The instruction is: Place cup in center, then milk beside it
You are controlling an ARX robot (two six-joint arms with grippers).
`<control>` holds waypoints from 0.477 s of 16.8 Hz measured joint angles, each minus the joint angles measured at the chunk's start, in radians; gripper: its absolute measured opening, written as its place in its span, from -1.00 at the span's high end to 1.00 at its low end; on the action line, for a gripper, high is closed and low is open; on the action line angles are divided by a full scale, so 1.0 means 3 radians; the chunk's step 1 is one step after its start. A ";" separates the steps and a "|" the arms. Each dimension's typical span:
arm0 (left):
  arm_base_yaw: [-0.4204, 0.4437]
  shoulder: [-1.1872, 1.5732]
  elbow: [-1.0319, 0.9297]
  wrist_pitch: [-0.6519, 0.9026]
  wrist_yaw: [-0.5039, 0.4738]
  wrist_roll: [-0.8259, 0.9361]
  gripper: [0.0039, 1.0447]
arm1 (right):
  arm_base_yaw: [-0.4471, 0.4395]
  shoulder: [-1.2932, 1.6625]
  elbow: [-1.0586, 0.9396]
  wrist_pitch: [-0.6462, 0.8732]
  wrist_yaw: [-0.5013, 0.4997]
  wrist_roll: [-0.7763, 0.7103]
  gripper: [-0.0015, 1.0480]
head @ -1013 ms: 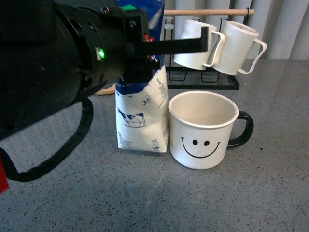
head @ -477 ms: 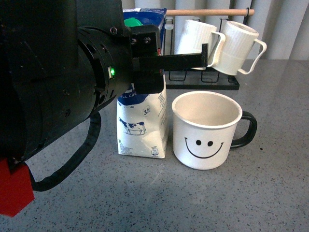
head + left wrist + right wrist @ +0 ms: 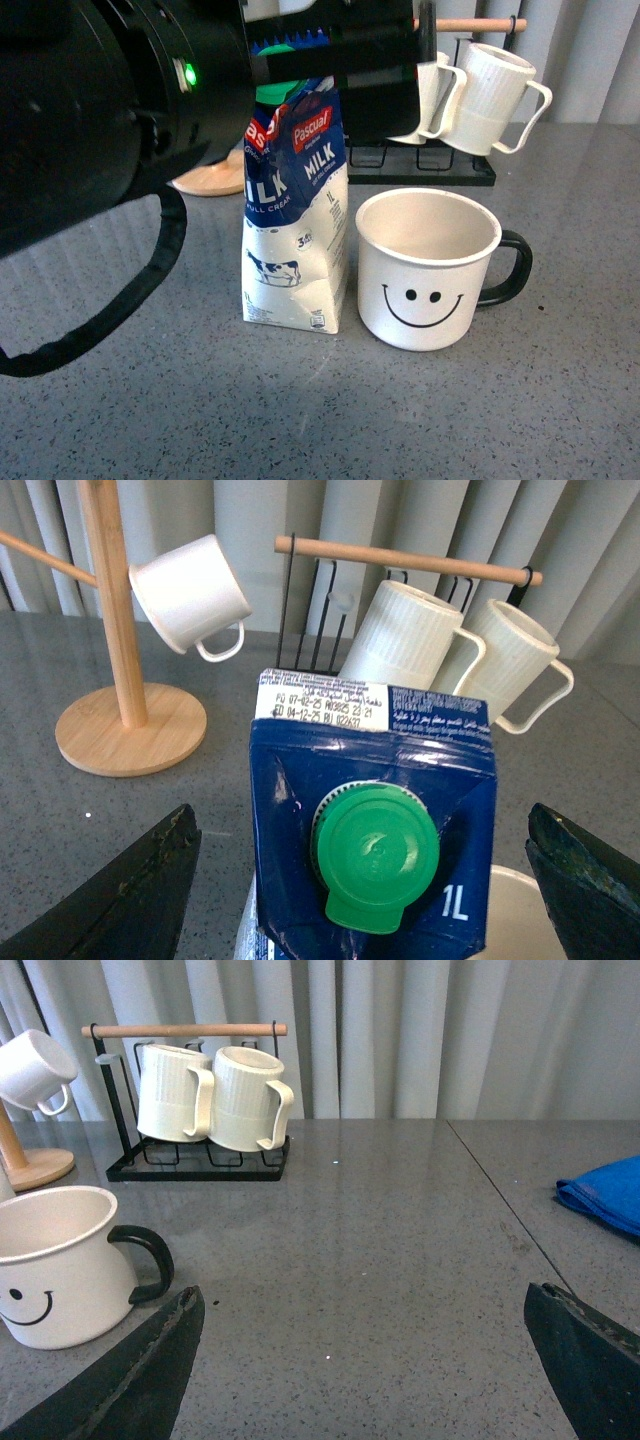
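The milk (image 3: 297, 225), a blue-and-white carton with a green cap, stands upright on the grey table, close against the left side of the cup (image 3: 428, 268). The cup is a white smiley mug with its dark handle to the right. My left gripper (image 3: 362, 820) is open and hovers just above the carton top (image 3: 372, 855), one finger on each side, not touching it. Its black arm (image 3: 110, 110) fills the upper left of the front view. My right gripper (image 3: 362, 1300) is open and empty over bare table, to the right of the cup (image 3: 60, 1265).
A black rack (image 3: 420, 170) with two ribbed white mugs (image 3: 495, 95) stands behind the cup. A wooden mug tree (image 3: 115, 630) holding a small white cup (image 3: 190, 590) stands at the back left. A blue cloth (image 3: 605, 1195) lies far right.
My left gripper has risen from around the carton's upper part to above its top. The carton stays standing beside the cup, its label now showing.
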 joint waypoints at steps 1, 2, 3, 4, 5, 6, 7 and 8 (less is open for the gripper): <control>-0.0003 -0.0098 0.0000 -0.0039 0.0027 0.0015 -0.88 | 0.0000 0.0000 0.0000 0.0000 0.0000 0.0000 -0.87; -0.0001 -0.0235 0.0000 -0.0104 0.0069 0.0043 -0.88 | 0.0000 0.0000 0.0000 0.0000 0.0000 0.0000 -0.87; 0.0028 -0.0375 0.0001 -0.0187 0.0153 0.0050 -0.88 | 0.0000 0.0000 0.0000 0.0000 0.0000 0.0000 -0.87; 0.0079 -0.0504 0.0004 -0.0262 0.0244 0.0070 -0.88 | 0.0000 0.0000 0.0000 0.0000 0.0000 0.0000 -0.87; 0.0181 -0.0670 0.0004 -0.0361 0.0369 0.0075 -0.88 | 0.0000 0.0000 0.0000 0.0000 0.0000 0.0000 -0.87; 0.0284 -0.0848 0.0004 -0.0389 0.0491 0.0100 -0.88 | 0.0000 0.0000 0.0000 0.0000 0.0000 0.0000 -0.87; 0.0407 -0.1043 0.0005 -0.0488 0.0591 0.0156 -0.88 | 0.0000 0.0000 0.0000 0.0000 0.0000 0.0000 -0.87; 0.0519 -0.1176 0.0005 -0.0561 0.0643 0.0181 -0.88 | 0.0000 0.0000 0.0000 0.0000 0.0000 0.0000 -0.87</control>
